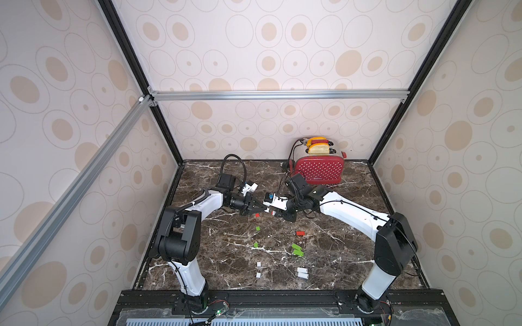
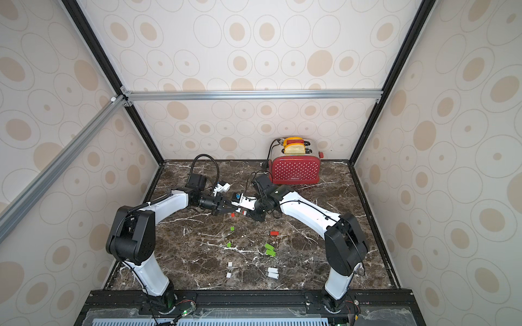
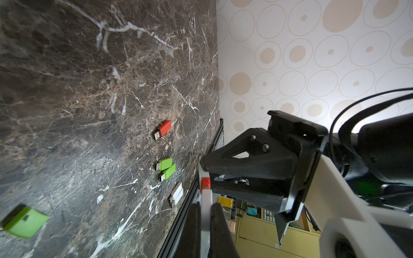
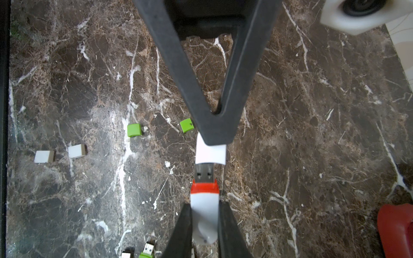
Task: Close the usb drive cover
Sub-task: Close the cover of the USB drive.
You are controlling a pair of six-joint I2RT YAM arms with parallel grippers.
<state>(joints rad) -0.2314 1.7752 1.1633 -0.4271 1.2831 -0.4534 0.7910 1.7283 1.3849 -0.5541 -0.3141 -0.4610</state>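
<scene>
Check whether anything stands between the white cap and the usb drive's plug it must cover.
Nothing visible. The left gripper holds the white cap just short of the bare plug of the usb drive in the right gripper, with only open air between.

In the right wrist view the left hand [image 4: 214, 134] is covering the far end of the white cap [image 4: 210, 154], and the right hand [image 4: 204, 208] is hiding the rear of the usb drive [image 4: 204, 192]. The picture's edge is cutting off the red toaster [image 4: 395, 230]. In the left wrist view a green cap [image 3: 23, 221] is showing blurred.
</scene>
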